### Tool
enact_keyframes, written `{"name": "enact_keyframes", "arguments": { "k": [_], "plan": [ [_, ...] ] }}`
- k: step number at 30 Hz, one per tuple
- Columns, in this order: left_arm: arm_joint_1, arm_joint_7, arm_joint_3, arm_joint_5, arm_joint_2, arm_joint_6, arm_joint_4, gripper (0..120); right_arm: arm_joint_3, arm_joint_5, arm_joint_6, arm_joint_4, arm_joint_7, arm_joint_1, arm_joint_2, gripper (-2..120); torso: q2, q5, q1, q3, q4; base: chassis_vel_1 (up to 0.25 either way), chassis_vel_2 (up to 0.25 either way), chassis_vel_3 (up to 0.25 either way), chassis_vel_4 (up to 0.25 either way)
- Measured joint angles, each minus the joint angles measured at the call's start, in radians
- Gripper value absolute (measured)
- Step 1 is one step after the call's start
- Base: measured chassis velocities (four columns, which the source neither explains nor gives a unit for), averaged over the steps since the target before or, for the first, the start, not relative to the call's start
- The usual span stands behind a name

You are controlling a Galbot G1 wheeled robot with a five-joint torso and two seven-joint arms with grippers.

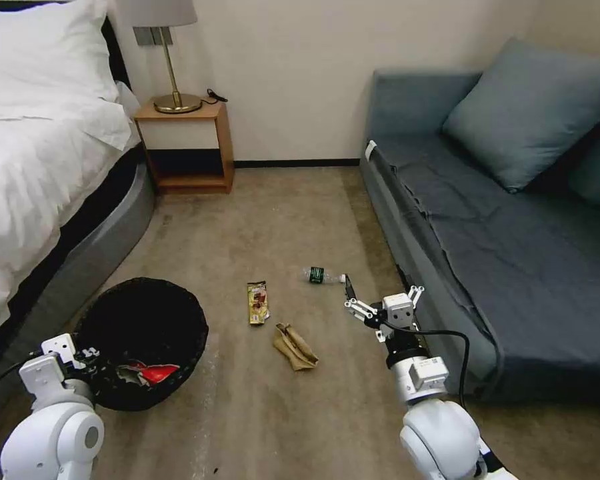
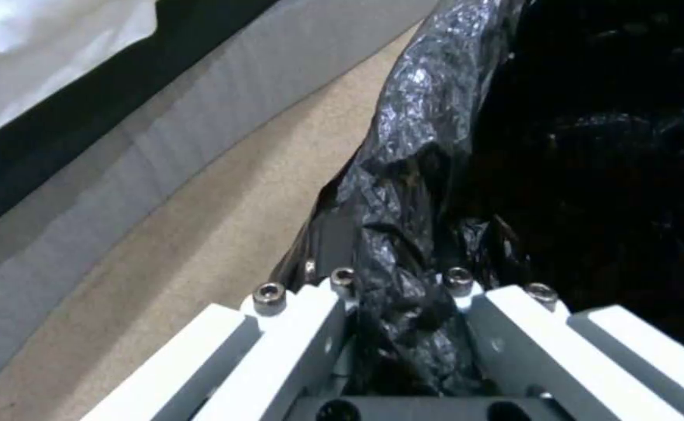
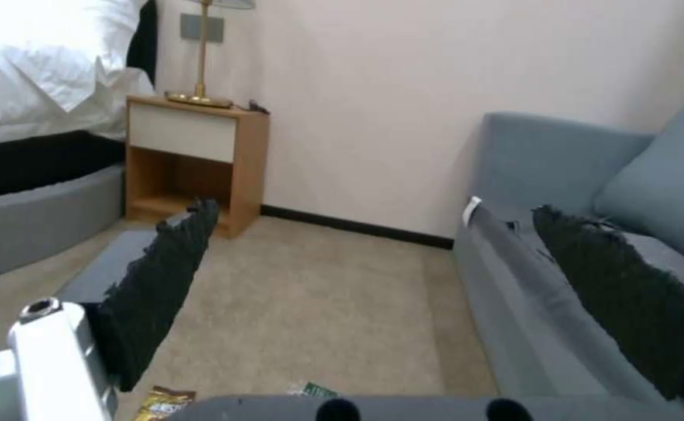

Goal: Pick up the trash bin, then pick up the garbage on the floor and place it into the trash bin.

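The trash bin is held up off the floor at the robot's left, near the bed, and the left gripper is clenched on its near rim, with the crinkled black bag bunched between the fingers. Inside the bin lies the red snack packet, the one item in it that can be made out against the dark liner. Three pieces of garbage are on the carpet: the brown-yellow wrapper, the crumpled tan paper just beside it, and the clear bottle farther off toward the sofa. The right gripper hovers above the carpet between the paper and the sofa with its fingers spread wide and nothing between them. To collect the next piece well, it likely should drop straight over one item, pinch it across its narrow side, and the left arm should keep the bin level so the mouth stays open.
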Motion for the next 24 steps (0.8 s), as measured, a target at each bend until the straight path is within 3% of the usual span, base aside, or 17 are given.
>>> {"name": "enact_keyframes", "arguments": {
  "k": [24],
  "plan": [
    [0.001,0.000,-0.017,-0.004,0.002,-0.002,0.010,3,-0.031,-0.004,0.007,-0.048,-0.017,0.039,0.015,100,0.000,0.0000,0.000,0.000,0.0000,-0.024,0.021,0.022,-0.027]
  ]
}}
